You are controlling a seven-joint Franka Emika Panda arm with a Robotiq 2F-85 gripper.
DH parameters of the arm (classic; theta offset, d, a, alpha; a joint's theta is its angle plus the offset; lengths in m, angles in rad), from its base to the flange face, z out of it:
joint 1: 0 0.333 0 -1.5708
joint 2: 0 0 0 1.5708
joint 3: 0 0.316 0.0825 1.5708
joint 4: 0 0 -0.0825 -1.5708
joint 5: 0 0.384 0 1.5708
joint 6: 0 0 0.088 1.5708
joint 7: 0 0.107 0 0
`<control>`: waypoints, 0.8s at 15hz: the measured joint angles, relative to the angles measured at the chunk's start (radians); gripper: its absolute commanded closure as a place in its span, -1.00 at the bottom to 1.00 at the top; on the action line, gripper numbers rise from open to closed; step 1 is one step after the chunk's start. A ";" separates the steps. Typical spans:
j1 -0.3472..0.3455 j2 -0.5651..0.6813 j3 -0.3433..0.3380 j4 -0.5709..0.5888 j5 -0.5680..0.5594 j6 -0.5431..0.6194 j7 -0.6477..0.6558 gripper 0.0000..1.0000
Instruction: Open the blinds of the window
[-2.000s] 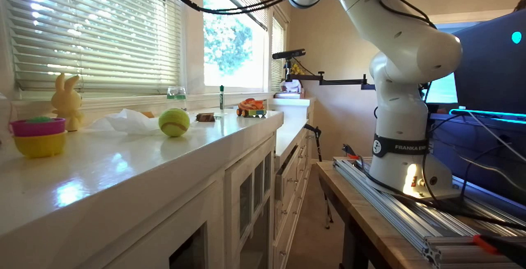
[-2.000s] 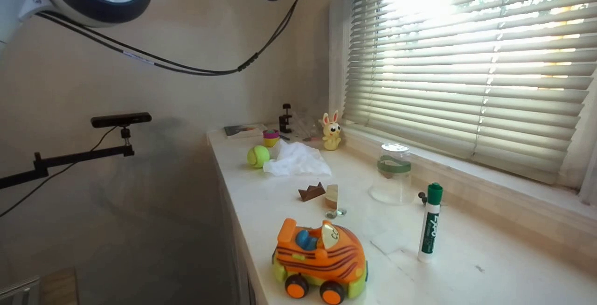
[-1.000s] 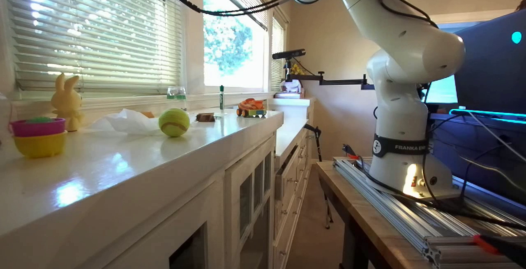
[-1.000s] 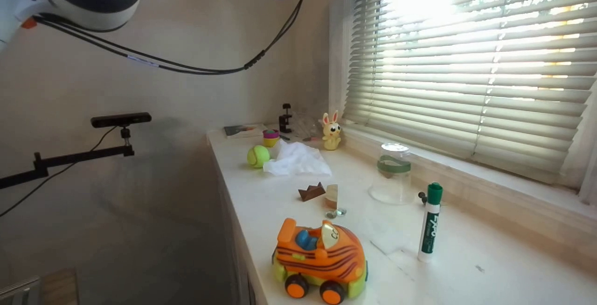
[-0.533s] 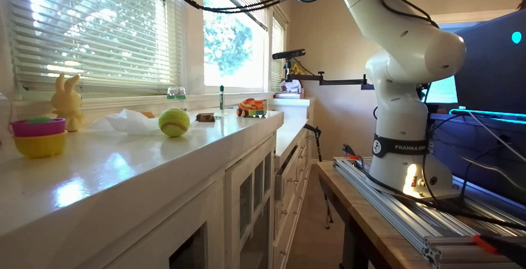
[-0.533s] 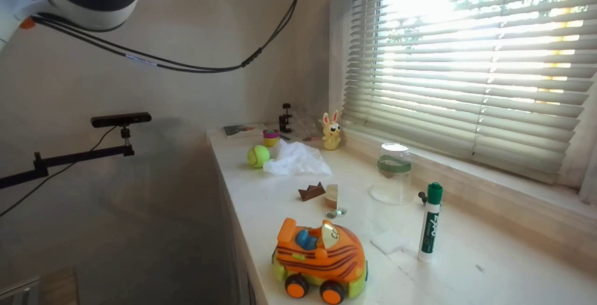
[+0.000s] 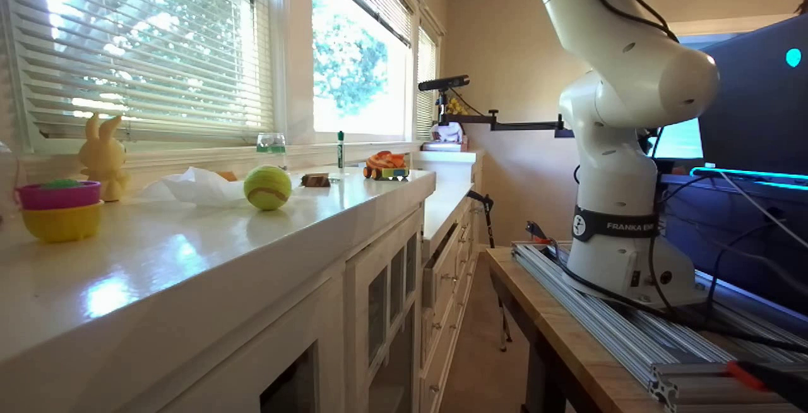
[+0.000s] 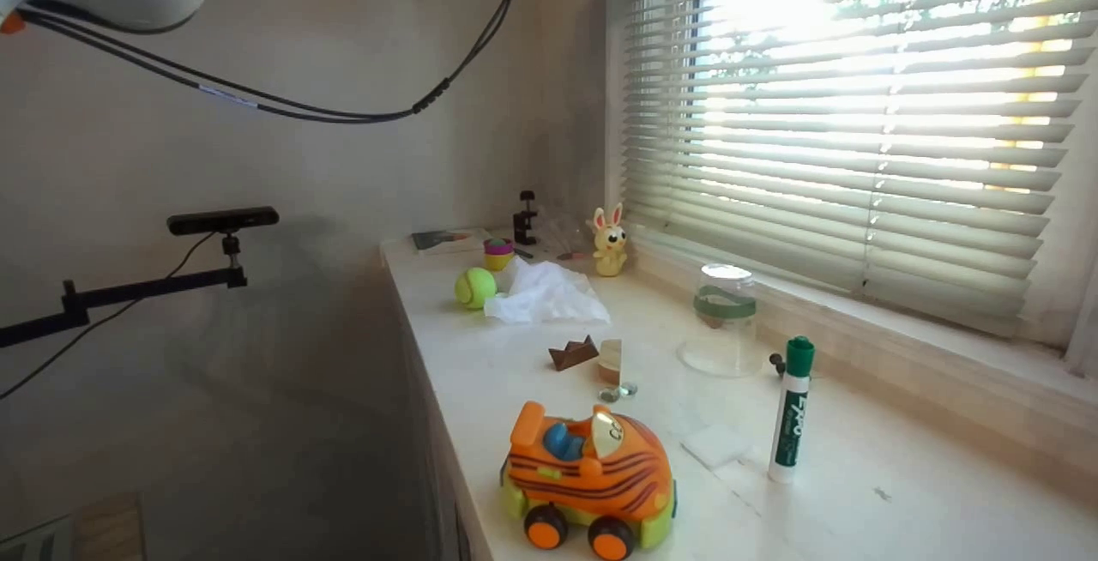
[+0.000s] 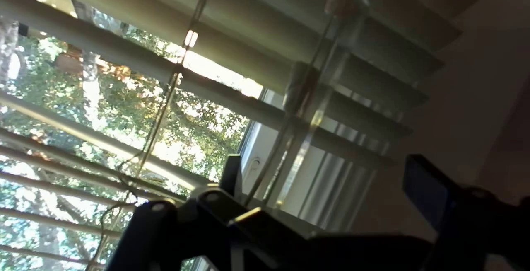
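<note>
White blinds (image 8: 858, 149) hang in front of the window (image 7: 189, 15) in both exterior views, with trees showing through the gaps between slats. From close up, the wrist view has the blinds' slats (image 9: 248, 43) running slantwise across the picture. A clear wand (image 9: 299, 165) and thin cords hang before them. My gripper (image 9: 324, 165) stands open, its two dark fingers wide apart. In the wrist view the wand and some cords pass through the gap, nearer the left finger, and nothing looks clamped. Only a dark bit at the arm's end shows at the top in an exterior view.
Below the window runs a white counter (image 8: 480, 389) holding a toy car (image 8: 592, 475), a green marker (image 8: 791, 407), a clear jar (image 8: 722, 329), a tennis ball (image 7: 267, 188) and a rabbit figure (image 8: 610, 242). Black cables (image 8: 343, 117) sag beneath the arm.
The slats have tilted, and more trees show between them. In an exterior view the blinds have swung slightly left. The arm and its cables have shifted and risen. Counter objects have not moved.
</note>
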 measured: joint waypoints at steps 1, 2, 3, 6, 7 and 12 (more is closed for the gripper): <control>0.005 -0.018 -0.002 -0.023 0.000 -0.003 0.003 -1.00; 0.008 -0.039 -0.004 -0.049 0.000 -0.006 0.007 -1.00; 0.011 -0.061 -0.008 -0.077 0.000 -0.010 0.010 -1.00; 0.019 -0.136 -0.023 -0.172 -0.001 -0.031 0.023 -1.00; 0.020 -0.162 -0.022 -0.209 0.000 -0.044 0.024 -1.00; 0.026 -0.280 0.011 -0.418 0.028 -0.104 0.037 -1.00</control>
